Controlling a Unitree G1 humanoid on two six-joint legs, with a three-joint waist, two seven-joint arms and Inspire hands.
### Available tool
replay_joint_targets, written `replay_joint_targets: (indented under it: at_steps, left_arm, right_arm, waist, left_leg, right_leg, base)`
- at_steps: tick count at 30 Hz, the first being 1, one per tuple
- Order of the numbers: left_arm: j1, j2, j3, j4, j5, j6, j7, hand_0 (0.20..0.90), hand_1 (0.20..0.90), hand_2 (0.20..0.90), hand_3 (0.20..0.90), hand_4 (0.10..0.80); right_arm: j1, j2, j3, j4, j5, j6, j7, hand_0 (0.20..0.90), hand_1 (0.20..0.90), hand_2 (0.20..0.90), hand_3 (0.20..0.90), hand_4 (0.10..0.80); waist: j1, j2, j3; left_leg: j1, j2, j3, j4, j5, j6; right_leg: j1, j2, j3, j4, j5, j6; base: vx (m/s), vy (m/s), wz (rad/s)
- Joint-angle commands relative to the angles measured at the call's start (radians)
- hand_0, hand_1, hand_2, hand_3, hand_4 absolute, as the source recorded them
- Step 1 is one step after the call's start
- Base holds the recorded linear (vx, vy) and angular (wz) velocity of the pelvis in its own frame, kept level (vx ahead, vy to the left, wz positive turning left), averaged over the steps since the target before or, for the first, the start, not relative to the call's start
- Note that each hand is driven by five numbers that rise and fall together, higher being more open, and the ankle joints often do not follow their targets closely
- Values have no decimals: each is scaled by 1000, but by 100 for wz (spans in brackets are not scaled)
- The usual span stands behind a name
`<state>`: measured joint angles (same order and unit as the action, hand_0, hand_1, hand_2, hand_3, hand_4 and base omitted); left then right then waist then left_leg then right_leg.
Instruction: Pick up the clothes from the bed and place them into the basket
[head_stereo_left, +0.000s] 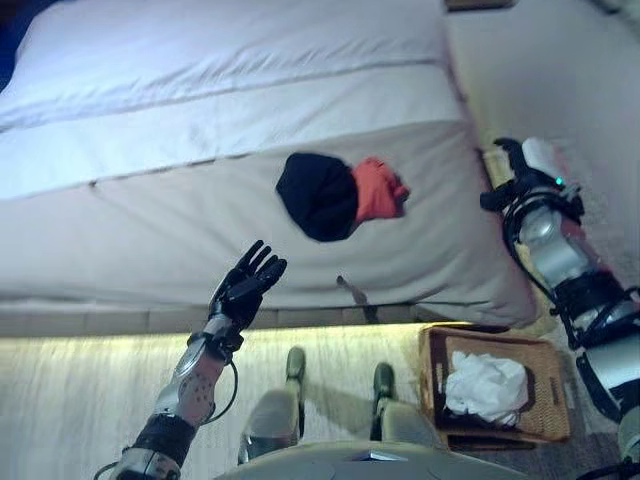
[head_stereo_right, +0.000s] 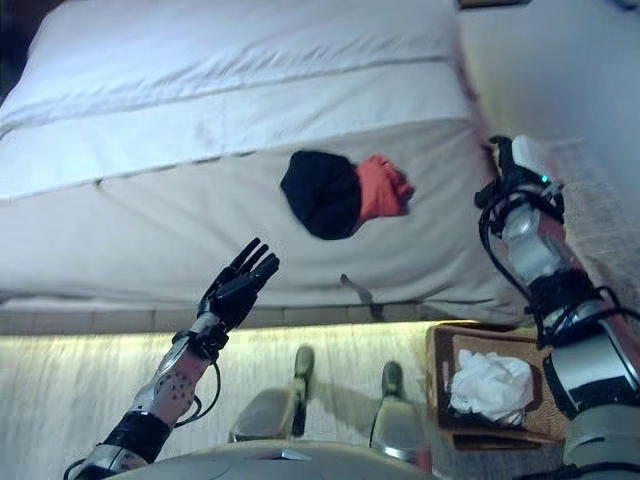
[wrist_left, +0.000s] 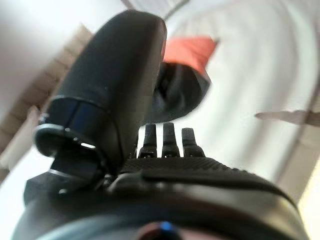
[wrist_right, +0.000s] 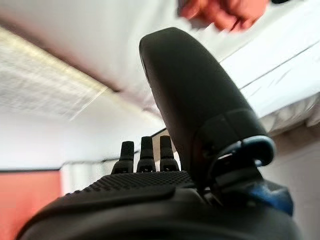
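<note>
Black garment (head_stereo_left: 318, 196) w/ red-orange garment (head_stereo_left: 380, 189) touching its right side lie on bed (head_stereo_left: 150, 230) near front edge, wicker basket (head_stereo_left: 545, 400) on floor at bed's right corner w/ white cloth (head_stereo_left: 486, 385) inside, left hand (head_stereo_left: 245, 288) raised, fingers straight & empty, right hand (head_stereo_left: 520, 165) by bed's right edge, fingers straight, holding nothing.
</note>
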<state>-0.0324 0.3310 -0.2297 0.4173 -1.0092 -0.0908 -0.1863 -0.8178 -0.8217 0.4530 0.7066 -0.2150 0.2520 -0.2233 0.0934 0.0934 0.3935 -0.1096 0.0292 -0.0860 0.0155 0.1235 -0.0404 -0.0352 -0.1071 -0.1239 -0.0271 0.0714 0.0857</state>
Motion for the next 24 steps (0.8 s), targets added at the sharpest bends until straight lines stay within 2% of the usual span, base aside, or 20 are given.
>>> replay_joint_targets:
  at_steps: [1,7,15,18,19,24]
  left_arm:
    - [-48,51,-22,-111,-39,-87,-71,900,900,900,900,800]
    - [-66,56,-72,-179,-72,-123,-104,900,900,900,900,800]
    - [-40,90,-71,-310,-144,-156,-63,900,900,900,900,800]
    - [-25,96,-74,-348,-147,-163,-58,900,900,900,900,800]
    - [-9,100,-79,-362,-155,-168,-52,900,900,900,900,800]
    - [10,114,-80,-423,-185,-178,-17,900,900,900,900,800]
  right_arm:
    - [-185,-81,73,-16,37,-58,-106,900,900,900,900,800]
    - [-357,-94,156,78,89,-46,-166,900,900,900,900,800]
    - [-469,-97,175,130,141,8,-188,900,900,900,900,800]
    - [-496,-102,191,141,142,33,-200,900,900,900,900,800]
    - [-494,-100,195,149,137,38,-211,900,900,900,900,800]
    - [-545,-98,183,172,195,57,-282,900,900,900,900,800]
  waist:
    - [36,-32,50]
    - [73,17,127]
    - [126,37,127]
    - [135,44,127]
    - [139,44,127]
    - [157,53,127]
  left_leg:
    - [-45,-28,-64,177,-182,-1]
    - [-174,-84,-82,227,-167,16]
    - [-432,-132,-94,388,-191,40]
    - [-515,-138,-89,438,-201,48]
    - [-516,-138,-82,460,-233,51]
    - [-613,-144,-82,524,-248,63]
  right_leg:
    - [-91,-49,2,247,-146,-67]
    - [-223,-67,-35,348,-166,-78]
    - [-481,-86,-52,562,-222,-89]
    - [-563,-81,-44,615,-231,-94]
    - [-567,-77,-34,638,-260,-89]
    - [-659,-66,-35,697,-272,-93]
  base:
    - [-103,10,19]
    - [-120,25,26]
    - [-53,-2,23]
    - [1,-2,13]
    - [65,-35,11]
    - [5,-47,5]
